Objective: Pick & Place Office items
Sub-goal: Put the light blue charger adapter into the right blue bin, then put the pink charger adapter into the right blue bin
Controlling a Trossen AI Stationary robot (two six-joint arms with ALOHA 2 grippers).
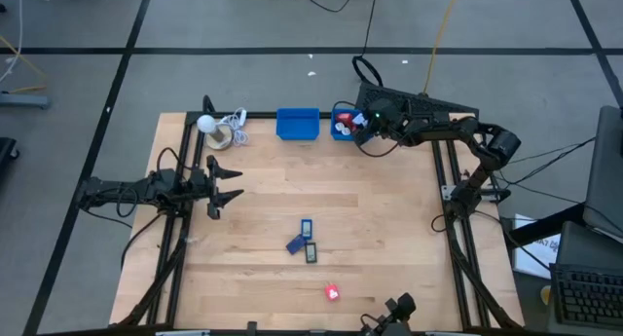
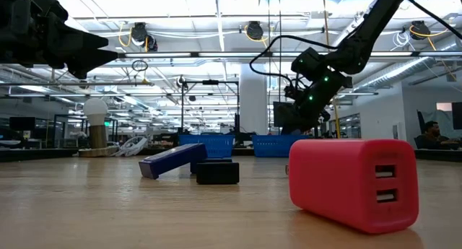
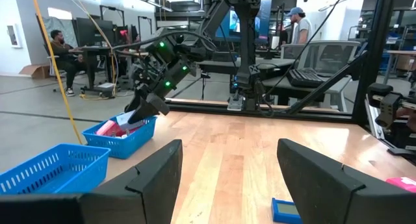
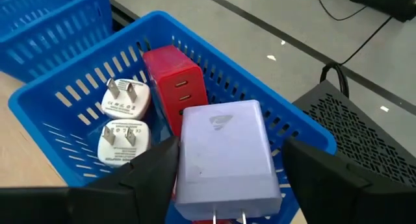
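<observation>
My right gripper (image 1: 352, 125) (image 4: 232, 149) is open over the right-hand blue bin (image 1: 343, 122) (image 4: 214, 58) at the table's far edge. A light blue block (image 4: 224, 152) with two prongs shows between its fingers, over a red block (image 4: 172, 81) and two white plugs (image 4: 127, 97) lying in the bin. On the wood lie two dark blue rectangles (image 1: 307, 226) (image 1: 296, 243), a darker piece (image 1: 311, 252) and a red block (image 1: 332, 293) (image 2: 354, 184). My left gripper (image 1: 238, 183) (image 3: 231, 159) waits open above the table's left side. My right gripper has a finger on either side of the light blue block (image 4: 195, 165), coming down from above into the bin. Whether the fingers touch the block cannot be told. The block's lower side is hidden, so what it rests on does not show.
A second blue bin (image 1: 298, 124) (image 3: 45, 165) stands left of the first. A white ball with a coiled cord (image 1: 219, 127) sits at the far left corner. People sit and stand at desks beyond the table (image 3: 58, 55). Bare wood lies between the arms.
</observation>
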